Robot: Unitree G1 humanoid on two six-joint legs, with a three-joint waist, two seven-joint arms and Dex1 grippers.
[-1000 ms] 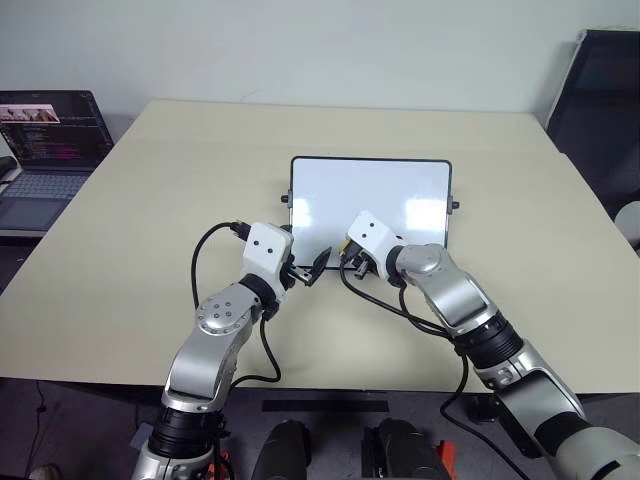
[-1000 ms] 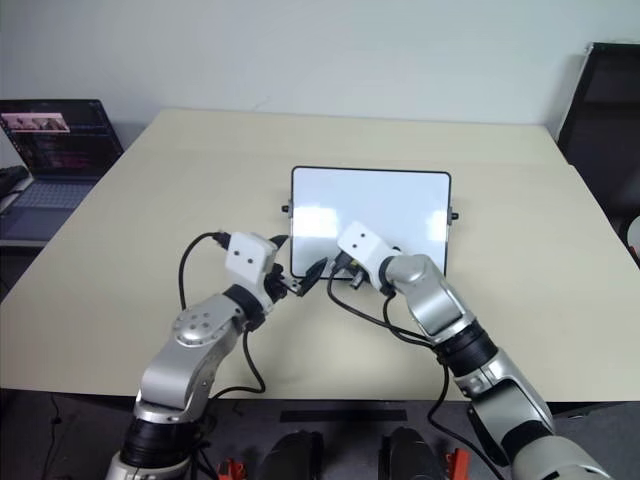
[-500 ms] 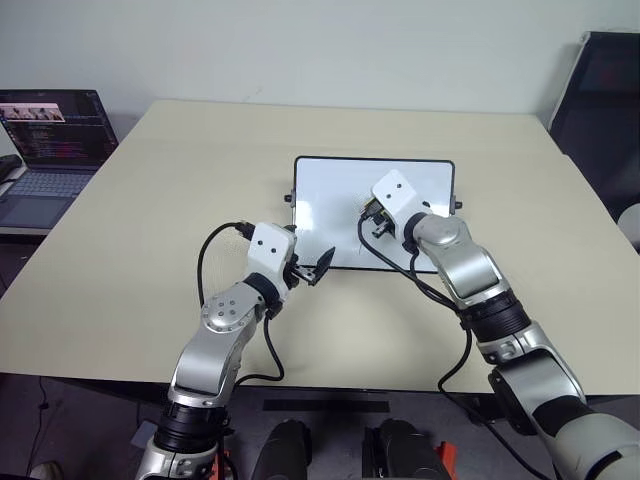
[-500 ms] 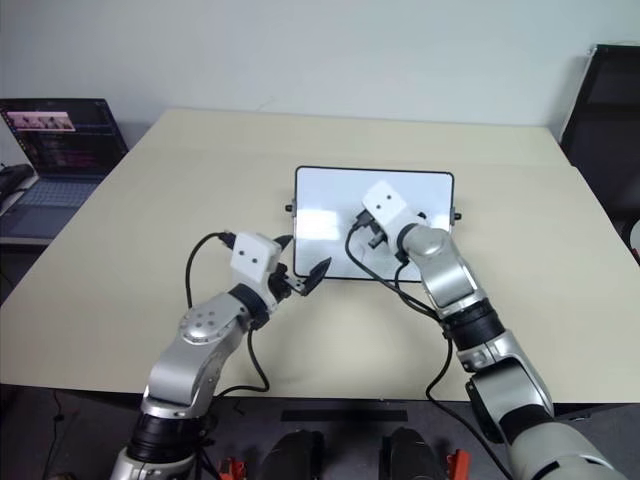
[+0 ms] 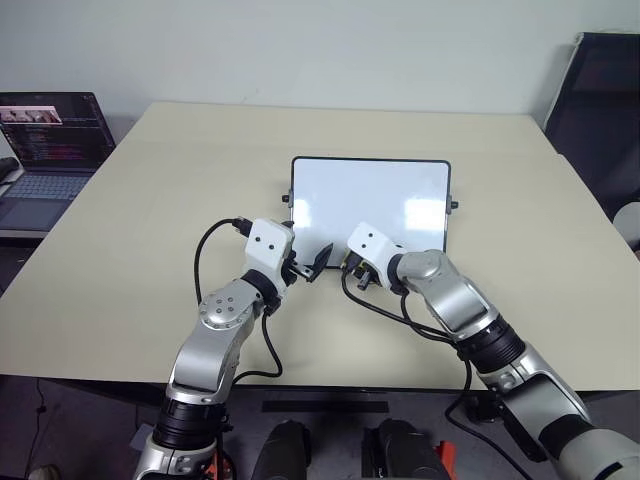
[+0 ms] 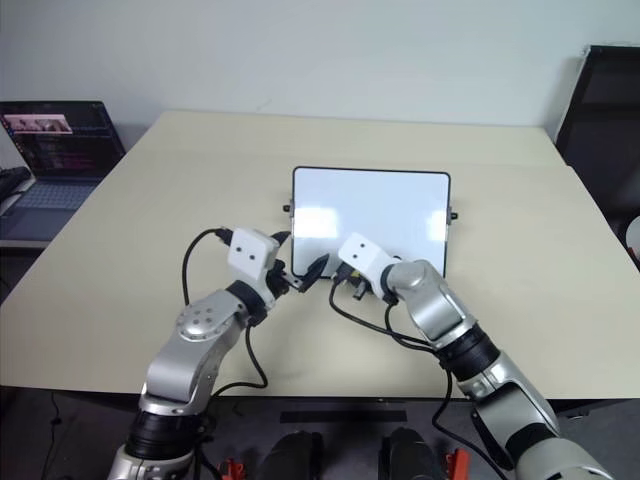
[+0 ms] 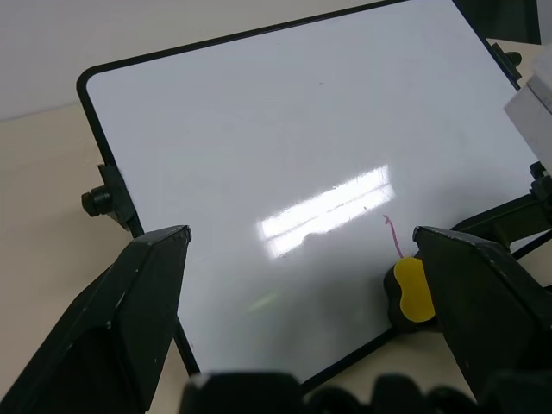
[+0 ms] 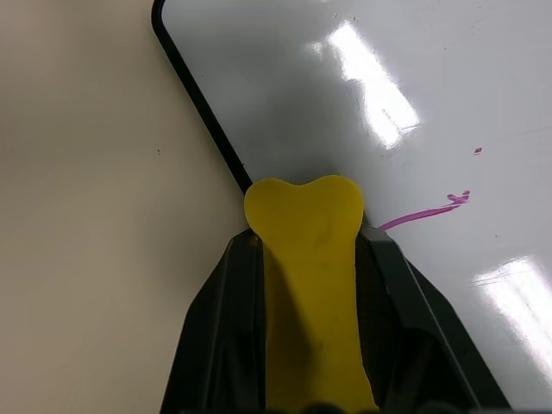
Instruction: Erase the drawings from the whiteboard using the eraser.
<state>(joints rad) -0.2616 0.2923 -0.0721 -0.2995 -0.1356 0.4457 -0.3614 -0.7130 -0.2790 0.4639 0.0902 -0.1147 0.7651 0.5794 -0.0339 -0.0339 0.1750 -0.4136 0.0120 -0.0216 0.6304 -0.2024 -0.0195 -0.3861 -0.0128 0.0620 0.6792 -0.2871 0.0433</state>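
whiteboard (image 5: 370, 205): small, glossy white, thin black frame, rounded corners, black knobs on the short sides; rests on the desk (image 5: 150, 220), surface almost fully clean. drawings (image 8: 427, 211): a short red-magenta stroke plus a tiny speck near the board's near edge, just beside the eraser tip. eraser (image 8: 308, 285): oblong yellow block with a black side, clamped between the right gripper (image 5: 352, 268) fingers, tip on the board at its near edge.

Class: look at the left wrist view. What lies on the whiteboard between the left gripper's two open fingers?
In the left wrist view, bare white whiteboard fills most of that stretch. Near one finger sit the yellow eraser and a short red stroke, what remains of the drawings.
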